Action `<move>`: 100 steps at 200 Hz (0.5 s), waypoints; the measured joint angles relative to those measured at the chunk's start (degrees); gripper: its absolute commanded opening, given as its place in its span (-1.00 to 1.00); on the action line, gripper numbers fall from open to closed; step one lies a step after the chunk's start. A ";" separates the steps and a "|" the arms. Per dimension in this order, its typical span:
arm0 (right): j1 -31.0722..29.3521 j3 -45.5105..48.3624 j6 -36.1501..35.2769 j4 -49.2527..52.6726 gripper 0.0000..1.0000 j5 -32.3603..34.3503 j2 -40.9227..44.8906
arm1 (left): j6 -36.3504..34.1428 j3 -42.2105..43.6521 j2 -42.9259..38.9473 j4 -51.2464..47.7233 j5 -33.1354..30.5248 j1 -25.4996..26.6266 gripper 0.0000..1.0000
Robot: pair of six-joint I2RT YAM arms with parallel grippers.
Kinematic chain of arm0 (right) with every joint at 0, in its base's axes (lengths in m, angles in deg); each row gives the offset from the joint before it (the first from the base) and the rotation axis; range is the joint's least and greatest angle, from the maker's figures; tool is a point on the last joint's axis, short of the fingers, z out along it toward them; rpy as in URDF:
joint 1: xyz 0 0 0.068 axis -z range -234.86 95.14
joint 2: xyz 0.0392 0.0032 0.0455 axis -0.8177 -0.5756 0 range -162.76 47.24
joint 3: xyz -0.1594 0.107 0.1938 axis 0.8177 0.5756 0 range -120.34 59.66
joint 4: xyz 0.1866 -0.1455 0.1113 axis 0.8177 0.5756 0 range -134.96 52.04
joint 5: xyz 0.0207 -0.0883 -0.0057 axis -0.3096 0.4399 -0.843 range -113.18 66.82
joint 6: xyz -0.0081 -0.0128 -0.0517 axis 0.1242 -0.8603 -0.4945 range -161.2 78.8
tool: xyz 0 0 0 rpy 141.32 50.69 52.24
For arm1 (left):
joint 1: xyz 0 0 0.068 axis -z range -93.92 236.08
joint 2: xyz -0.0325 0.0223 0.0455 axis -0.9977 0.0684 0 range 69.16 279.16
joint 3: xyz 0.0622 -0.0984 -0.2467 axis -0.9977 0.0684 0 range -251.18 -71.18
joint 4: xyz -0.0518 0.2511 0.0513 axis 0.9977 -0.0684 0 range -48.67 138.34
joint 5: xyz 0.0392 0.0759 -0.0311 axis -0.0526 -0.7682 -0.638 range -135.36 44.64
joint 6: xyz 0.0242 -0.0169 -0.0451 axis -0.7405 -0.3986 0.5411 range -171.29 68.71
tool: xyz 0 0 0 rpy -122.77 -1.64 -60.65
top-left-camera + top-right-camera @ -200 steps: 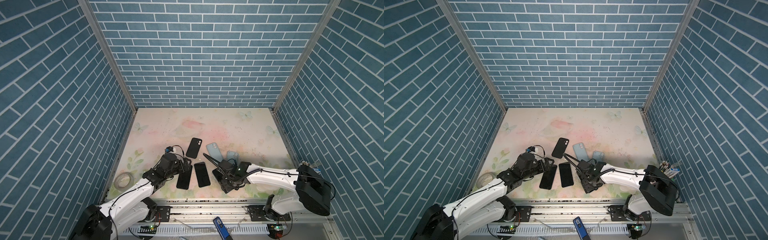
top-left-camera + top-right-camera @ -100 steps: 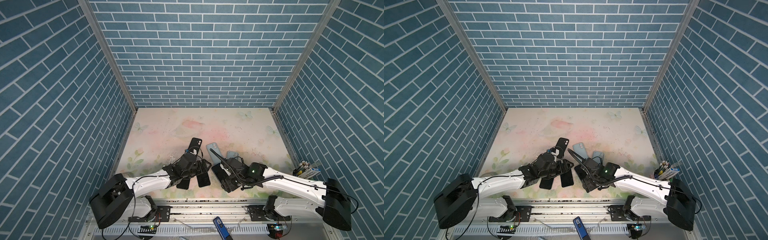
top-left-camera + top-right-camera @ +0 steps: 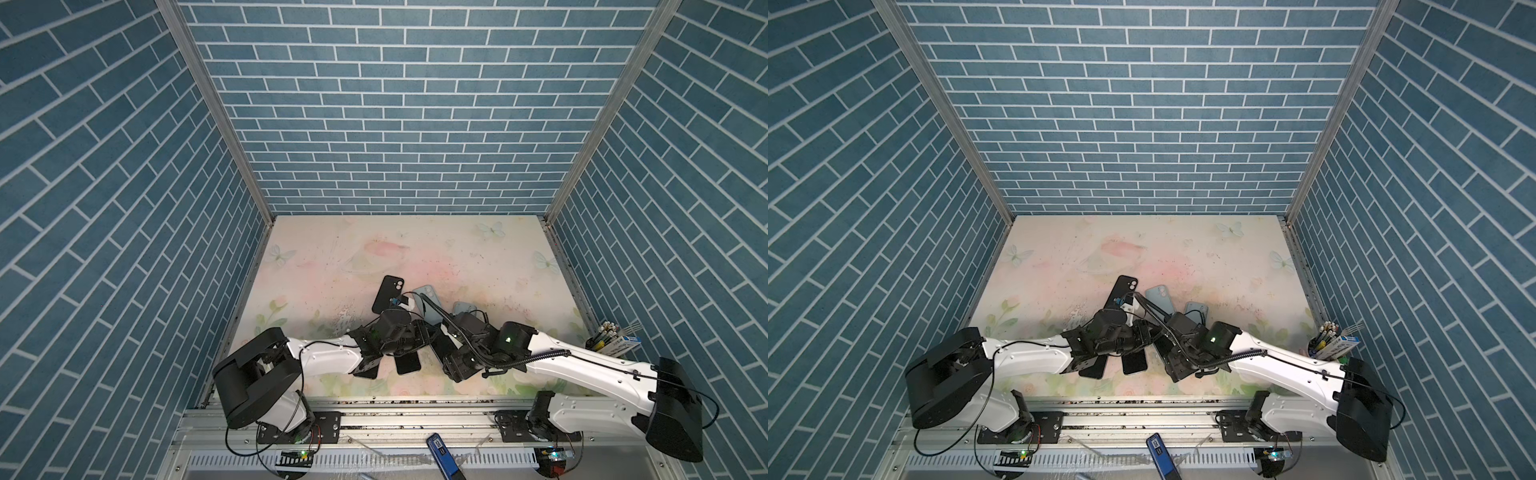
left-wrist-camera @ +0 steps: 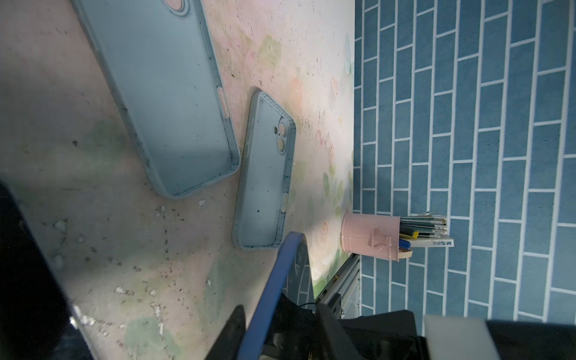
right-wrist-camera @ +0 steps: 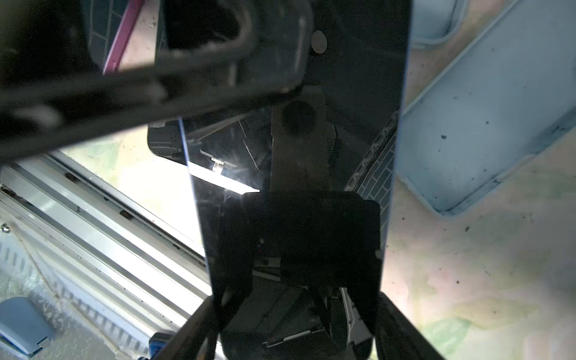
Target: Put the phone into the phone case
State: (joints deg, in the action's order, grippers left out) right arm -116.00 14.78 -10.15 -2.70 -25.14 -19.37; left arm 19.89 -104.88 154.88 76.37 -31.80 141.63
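The phone (image 5: 311, 162) is pinched across its width between the right jaws, while the left jaws straddle its far end, their grip impossible to tell.

Black phone (image 5: 352, 124) aslant beside pale-blue case (image 5: 486, 124)

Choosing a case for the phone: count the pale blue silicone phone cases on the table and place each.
2. One pale blue silicone case lies mid-table, open side up; the other lies beside it, partly behind the right arm. The arms may hide more.
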 measured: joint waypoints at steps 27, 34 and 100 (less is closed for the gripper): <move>0.02 -0.48 0.22 -0.15 0.22 0.00 0.00 | 1.42 0.33 1.05 3.30 0.46 0.20 -0.70; 0.11 -0.48 0.66 0.02 0.22 -0.13 0.00 | 1.55 0.37 1.11 4.61 0.94 0.20 -0.80; 0.35 -1.68 0.57 -0.81 0.70 -0.61 2.38 | 1.90 2.38 0.00 6.47 0.68 -0.26 -0.92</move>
State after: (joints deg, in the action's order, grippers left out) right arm -115.65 13.10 -9.58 -3.51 -25.75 -16.98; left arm 21.79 -102.49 154.88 82.84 -31.12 141.37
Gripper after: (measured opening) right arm 0.850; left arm 0.109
